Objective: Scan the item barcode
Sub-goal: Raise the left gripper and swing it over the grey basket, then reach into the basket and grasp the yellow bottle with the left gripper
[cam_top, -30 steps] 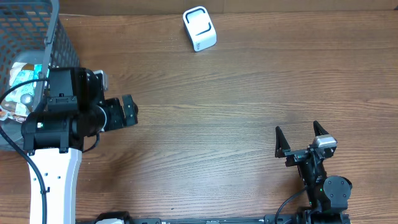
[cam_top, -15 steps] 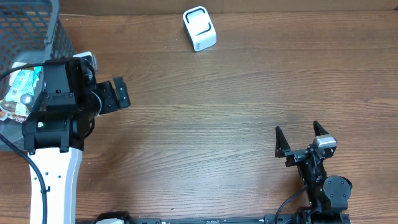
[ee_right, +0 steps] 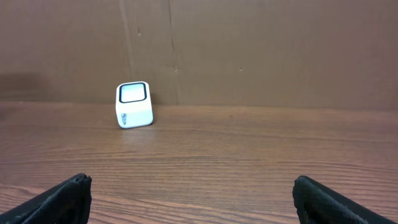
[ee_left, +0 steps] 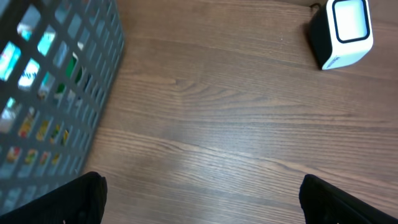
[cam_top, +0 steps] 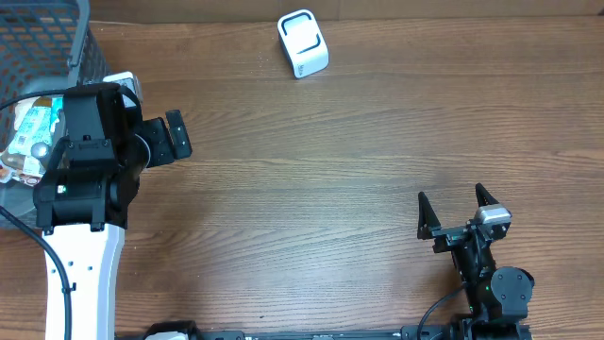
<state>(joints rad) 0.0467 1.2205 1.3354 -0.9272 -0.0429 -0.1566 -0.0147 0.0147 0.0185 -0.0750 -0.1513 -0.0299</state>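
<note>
- nothing is held yet, so the risks are all ahead. the packets to be scanned are piled in the grey mesh basket at the far left of the table, and it can't be told which way any barcode faces.
- the basket wall could get clipped, or a finger snagged in the mesh, since the left gripper is parked just beside that wall and not yet over the opening.
- two packets could be pinched together, or one grabbed by a floppy edge and dropped, because they are heaped loosely.
- a scan could be missed if the barcode ends up turned away from the window of the white barcode scanner, which sits well apart at the back edge.
- the left gripper is spread wide, with nothing gripped or touched; only bare wood is seen between its fingers.
- the right gripper is also fully released and empty, low at the front right, pointed toward the scanner.
</note>
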